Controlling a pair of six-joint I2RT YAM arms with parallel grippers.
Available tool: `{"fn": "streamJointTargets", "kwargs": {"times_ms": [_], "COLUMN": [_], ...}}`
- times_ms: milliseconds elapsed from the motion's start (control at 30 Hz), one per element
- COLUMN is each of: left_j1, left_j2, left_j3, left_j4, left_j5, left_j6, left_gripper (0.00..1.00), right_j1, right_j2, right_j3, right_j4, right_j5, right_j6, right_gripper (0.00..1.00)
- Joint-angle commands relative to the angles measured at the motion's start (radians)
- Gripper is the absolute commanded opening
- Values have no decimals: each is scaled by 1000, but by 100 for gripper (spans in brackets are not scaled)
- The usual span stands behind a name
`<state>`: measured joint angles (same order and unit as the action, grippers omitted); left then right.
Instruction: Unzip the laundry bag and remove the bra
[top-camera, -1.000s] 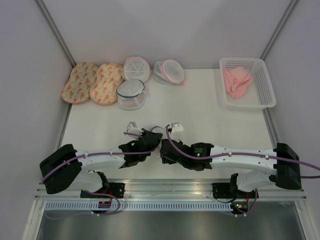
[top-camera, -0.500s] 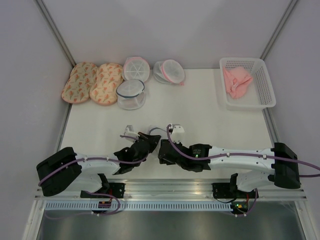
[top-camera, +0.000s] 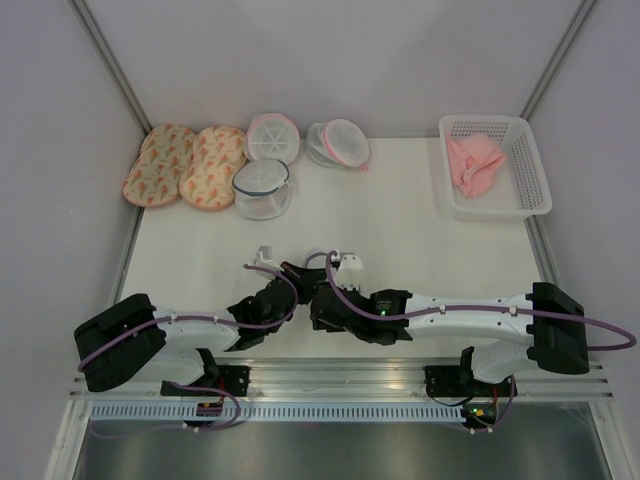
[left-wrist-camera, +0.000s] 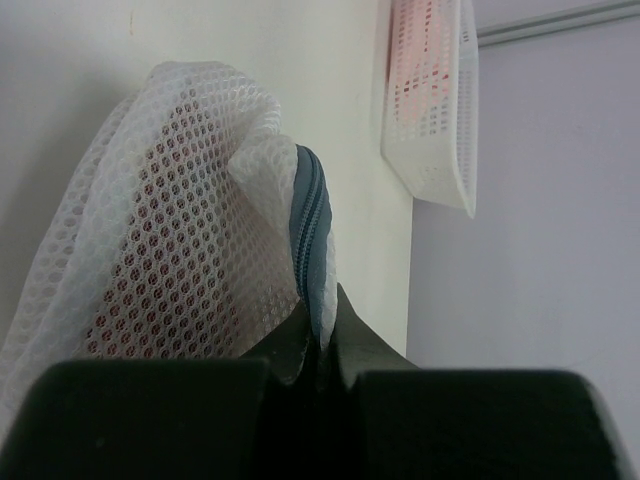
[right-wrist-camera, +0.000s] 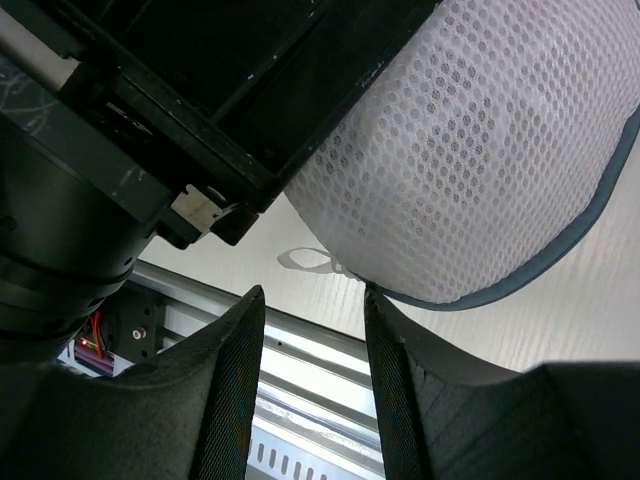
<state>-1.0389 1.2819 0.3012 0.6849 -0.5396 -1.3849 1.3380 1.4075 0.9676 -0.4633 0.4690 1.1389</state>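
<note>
The laundry bag (left-wrist-camera: 200, 130) is pinched by its zip rim (left-wrist-camera: 312, 230) between the closed left fingers (left-wrist-camera: 362, 345), with the bra (left-wrist-camera: 130, 290) showing red inside. The right fingers (right-wrist-camera: 228, 400) are spread and empty, just short of the bag, so the zip should probably be caught close to the left fingers and drawn slowly, rim held taut.

- We see the bra (left-wrist-camera: 150, 260) only as dark red through mesh, left of the left fingers (left-wrist-camera: 365, 350).
- Above the right fingers (right-wrist-camera: 230, 380), the laundry bag (right-wrist-camera: 470, 170) runs off frame.
</note>
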Motion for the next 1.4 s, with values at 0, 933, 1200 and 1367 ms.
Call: {"fn": "streamJointTargets", "kwargs": {"times_ms": [0, 933, 1200, 1367], "left_j1": [-6, -7, -6, -9], "left_j2": [-12, -101, 16, 68], "left_j3": [-17, -155, -163, -168], "left_j4": [45, 67, 116, -27], "left_j5": [13, 7, 29, 47], "left_j6": [40, -69, -160, -354], "left_gripper": [2, 2, 2, 2], "right_j1": [6, -89, -65, -106], "right_j2": [21, -72, -53, -27], "right_j3": [14, -127, -170, -211], "right_j4": [8, 47, 96, 166], "right_j5": [22, -3, -32, -52], "right_j6": [35, -64, -165, -189], "right_gripper": [50, 24, 69, 63]}}
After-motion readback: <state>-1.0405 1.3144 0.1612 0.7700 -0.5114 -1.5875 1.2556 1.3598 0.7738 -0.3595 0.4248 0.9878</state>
